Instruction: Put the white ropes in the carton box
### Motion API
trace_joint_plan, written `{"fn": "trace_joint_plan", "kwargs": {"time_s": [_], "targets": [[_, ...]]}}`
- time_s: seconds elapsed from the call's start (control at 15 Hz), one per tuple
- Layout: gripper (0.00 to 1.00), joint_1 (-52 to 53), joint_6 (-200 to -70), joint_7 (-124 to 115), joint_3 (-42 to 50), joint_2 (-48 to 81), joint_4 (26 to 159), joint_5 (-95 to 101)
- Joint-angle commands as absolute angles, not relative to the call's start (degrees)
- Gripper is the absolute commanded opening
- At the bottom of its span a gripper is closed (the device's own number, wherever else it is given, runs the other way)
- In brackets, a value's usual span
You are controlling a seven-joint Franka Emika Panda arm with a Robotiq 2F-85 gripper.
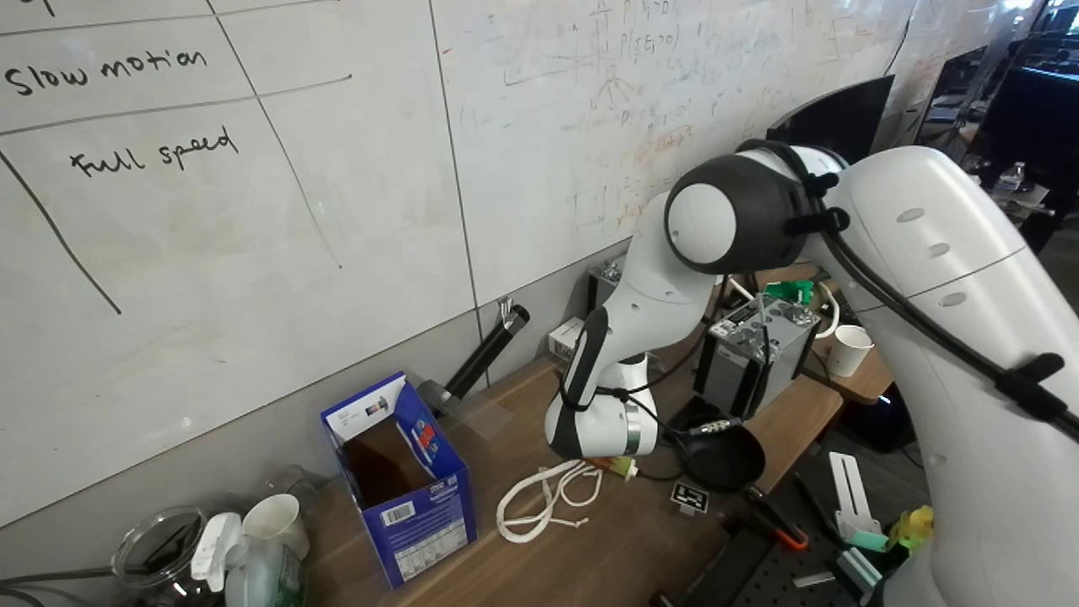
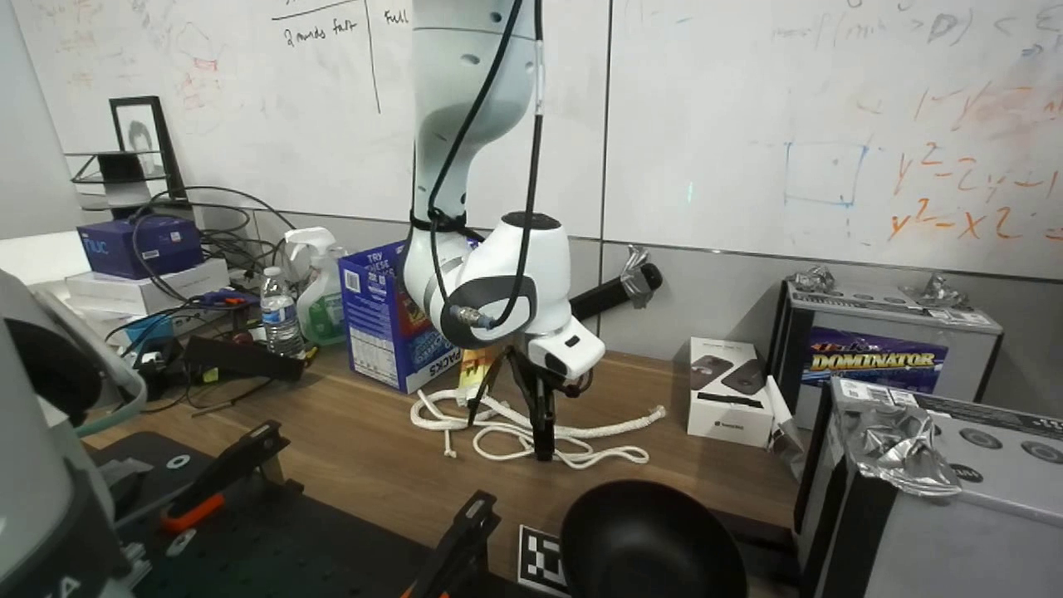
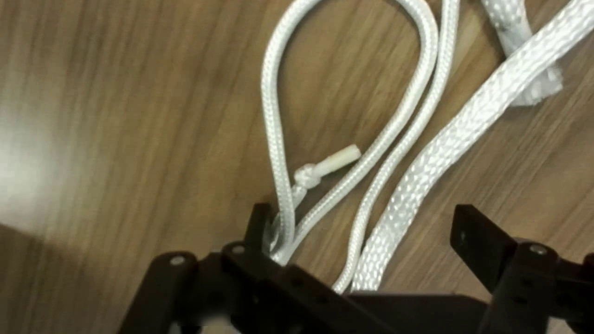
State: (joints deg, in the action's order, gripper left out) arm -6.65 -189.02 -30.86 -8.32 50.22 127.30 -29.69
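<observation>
Wooden desk (image 1: 582, 565), whiteboard (image 1: 379, 185) behind, and the pincer (image 3: 363, 218) hangs low, spread wide, gripping nothing, strands of the white ropes (image 3: 403, 204) running through its gap! They lie loose just beside the carton box (image 1: 426, 514), none visibly inside. Grasp, lift, drop: all still to come, I'd judge.
</observation>
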Motion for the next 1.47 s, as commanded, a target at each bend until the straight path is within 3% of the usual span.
{"fn": "trace_joint_plan", "kwargs": {"time_s": [0.0,0.6,1.4], "targets": [[1.00,4.8,-187.8,-37.6,-0.3,52.7,123.2,-36.3],[1.00,22.0,-173.3,-48.8,14.9,54.5,119.8,-35.7],[1.00,15.8,-161.8,-55.6,13.0,53.1,115.1,-22.2]]}}
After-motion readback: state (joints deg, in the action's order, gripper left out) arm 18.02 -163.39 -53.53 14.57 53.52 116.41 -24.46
